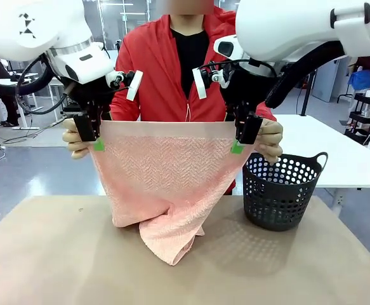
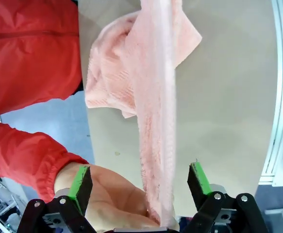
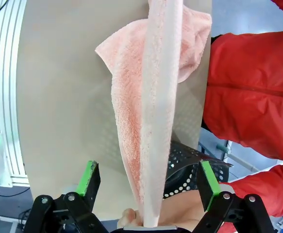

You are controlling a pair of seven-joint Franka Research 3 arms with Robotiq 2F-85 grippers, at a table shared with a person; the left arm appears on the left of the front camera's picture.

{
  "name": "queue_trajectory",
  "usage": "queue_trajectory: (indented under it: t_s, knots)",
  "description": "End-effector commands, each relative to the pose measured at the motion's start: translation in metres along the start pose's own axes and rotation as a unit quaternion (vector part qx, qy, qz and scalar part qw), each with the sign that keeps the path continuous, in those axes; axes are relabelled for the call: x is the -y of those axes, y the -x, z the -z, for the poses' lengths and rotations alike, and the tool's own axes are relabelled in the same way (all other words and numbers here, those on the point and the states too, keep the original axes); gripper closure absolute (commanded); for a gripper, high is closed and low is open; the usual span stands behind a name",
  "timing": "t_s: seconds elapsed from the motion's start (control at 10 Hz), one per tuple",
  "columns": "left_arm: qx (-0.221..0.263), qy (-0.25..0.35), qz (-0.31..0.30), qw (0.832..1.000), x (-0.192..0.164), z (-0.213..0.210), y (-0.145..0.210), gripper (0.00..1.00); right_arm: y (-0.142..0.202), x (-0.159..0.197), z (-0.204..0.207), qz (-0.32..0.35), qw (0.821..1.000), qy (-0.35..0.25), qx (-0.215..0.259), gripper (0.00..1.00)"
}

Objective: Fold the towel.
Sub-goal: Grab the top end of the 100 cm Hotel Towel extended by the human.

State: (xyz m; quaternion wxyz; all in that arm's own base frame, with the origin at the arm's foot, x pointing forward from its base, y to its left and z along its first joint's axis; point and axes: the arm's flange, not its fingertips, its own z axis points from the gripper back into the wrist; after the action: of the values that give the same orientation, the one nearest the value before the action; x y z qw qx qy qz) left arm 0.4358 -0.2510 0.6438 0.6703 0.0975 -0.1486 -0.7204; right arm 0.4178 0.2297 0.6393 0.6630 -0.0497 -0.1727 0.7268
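Observation:
The salmon-pink towel [image 1: 165, 171] hangs spread out above the table, its lower end bunched on the tabletop. A person in a red jacket holds its two top corners, one hand [image 1: 75, 145] at picture left and the other hand [image 1: 271, 136] at picture right. My left gripper [image 1: 94, 136] sits at the left corner and my right gripper [image 1: 243, 138] at the right corner. In the left wrist view the left gripper [image 2: 139, 174] stands open with the towel [image 2: 151, 73] and the person's hand [image 2: 107, 194] between its fingers. In the right wrist view the right gripper [image 3: 148, 170] is open astride the towel edge [image 3: 151, 73].
A black perforated basket [image 1: 280, 190] stands on the brown table [image 1: 58, 254] at the right, just beside the hanging towel; the same basket [image 3: 185, 165] lies under the right gripper. A white table stands behind it at the far right.

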Motion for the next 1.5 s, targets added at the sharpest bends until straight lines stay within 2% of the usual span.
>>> queue_trajectory:
  t_s: [0.0, 0.1, 0.2, 0.3, 0.5, 0.6, 0.7, 1.1, 1.2, 1.4]
  knots:
    - [0.004, -0.012, -0.018, 1.0, 0.002, 0.004, 0.001, 0.37, -0.002, 0.004, -0.001, 0.021, 1.0, 0.01, -0.014, 0.2]
    - [0.004, -0.006, -0.017, 1.0, 0.004, 0.002, 0.002, 0.6, -0.003, 0.002, -0.001, 0.018, 1.0, 0.009, -0.015, 0.58]
    - [0.007, -0.009, -0.018, 1.0, 0.005, 0.002, 0.002, 0.97, -0.004, 0.002, -0.001, 0.017, 1.0, 0.009, -0.018, 0.79]
    - [0.008, -0.007, -0.017, 1.0, 0.006, 0.002, 0.002, 1.0, -0.003, 0.002, 0.0, 0.018, 1.0, 0.008, -0.018, 1.0]
    - [0.01, -0.005, -0.015, 1.0, 0.008, 0.001, 0.003, 1.0, -0.003, 0.001, 0.0, 0.021, 1.0, 0.009, -0.016, 1.0]
    - [0.008, -0.006, -0.014, 1.0, 0.008, 0.001, 0.004, 0.97, -0.003, 0.001, -0.002, 0.023, 1.0, 0.011, -0.013, 0.98]
    - [0.007, -0.008, -0.014, 1.0, 0.008, 0.0, 0.005, 1.0, -0.003, 0.0, -0.003, 0.023, 1.0, 0.011, -0.01, 1.0]
    - [0.013, -0.014, -0.017, 1.0, 0.011, -0.003, 0.007, 1.0, -0.004, 0.0, -0.003, 0.024, 1.0, 0.008, -0.006, 1.0]
    - [0.017, -0.021, -0.024, 0.999, 0.013, -0.001, 0.013, 1.0, -0.001, -0.001, 0.002, 0.027, 1.0, -0.014, 0.0, 1.0]
    - [0.001, -0.003, -0.006, 1.0, 0.002, -0.002, 0.002, 1.0, 0.0, 0.0, -0.001, 0.009, 1.0, 0.002, -0.002, 1.0]
